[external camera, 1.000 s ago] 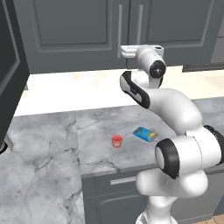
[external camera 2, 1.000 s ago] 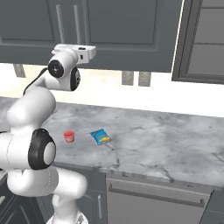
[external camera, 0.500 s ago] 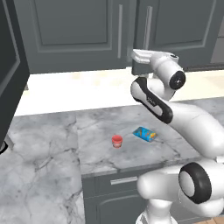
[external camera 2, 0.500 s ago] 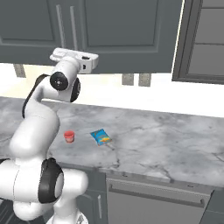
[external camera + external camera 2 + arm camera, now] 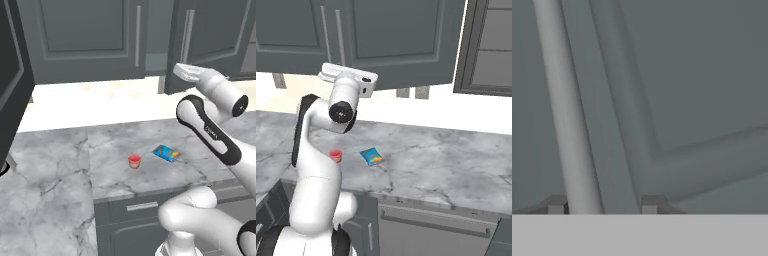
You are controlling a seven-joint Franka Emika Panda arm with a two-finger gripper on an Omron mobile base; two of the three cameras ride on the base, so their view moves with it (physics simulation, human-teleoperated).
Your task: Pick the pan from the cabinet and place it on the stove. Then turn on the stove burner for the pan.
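Straddling the bar handle (image 5: 567, 125) of the cabinet (image 5: 210, 35) door, the gripper (image 5: 602, 202) has its fingertips spread, one either side, not pinching. Door stands ajar above the counter (image 5: 60, 165).

Grey marbled bench (image 5: 55, 175). A small red cup (image 5: 134, 161) stands on it; a blue packet (image 5: 166, 153) lies flat just beside, at the cup's 2 o'clock.
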